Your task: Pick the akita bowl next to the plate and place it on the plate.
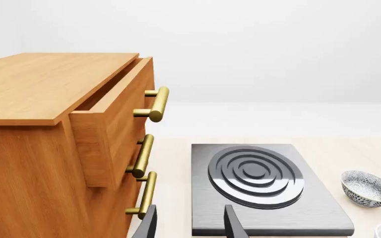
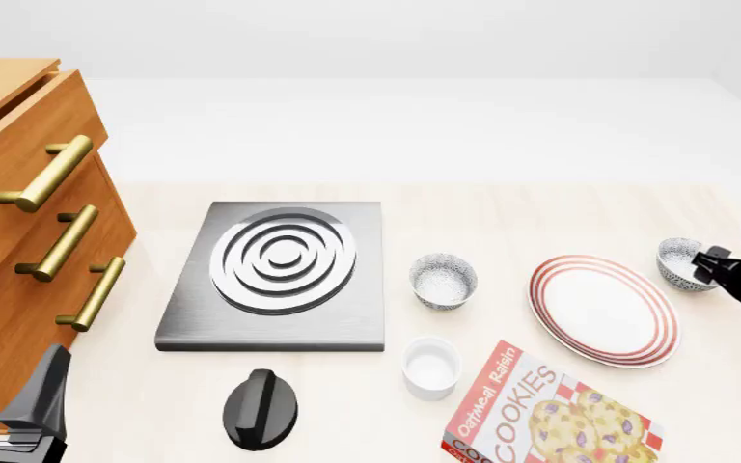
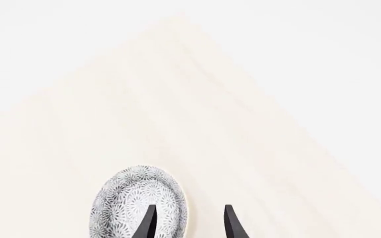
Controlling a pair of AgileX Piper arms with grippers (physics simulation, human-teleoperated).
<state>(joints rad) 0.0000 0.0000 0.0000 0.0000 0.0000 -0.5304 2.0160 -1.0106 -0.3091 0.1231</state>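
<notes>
The akita bowl (image 2: pixel 679 262), grey-speckled outside and white inside, stands just right of the red-ringed plate (image 2: pixel 602 309). My right gripper (image 2: pixel 710 267) is at this bowl's right side and is open. In the right wrist view the gripper (image 3: pixel 190 225) straddles the rim of the bowl (image 3: pixel 134 203), with one finger over the bowl and the other outside it. A look-alike bowl (image 2: pixel 444 280) sits left of the plate and also shows in the left wrist view (image 1: pixel 368 187). My left gripper (image 2: pixel 11 405) hangs open and holds nothing at the front left, by the drawers (image 1: pixel 190 228).
A grey stove slab (image 2: pixel 274 275) with silver rings lies centre-left, with a black knob (image 2: pixel 261 410) in front of it. A wooden drawer cabinet (image 2: pixel 23 241) with brass handles stands at the left, its top drawer partly out. A white cup (image 2: pixel 431 365) and a cookie box (image 2: pixel 544 420) lie near the front.
</notes>
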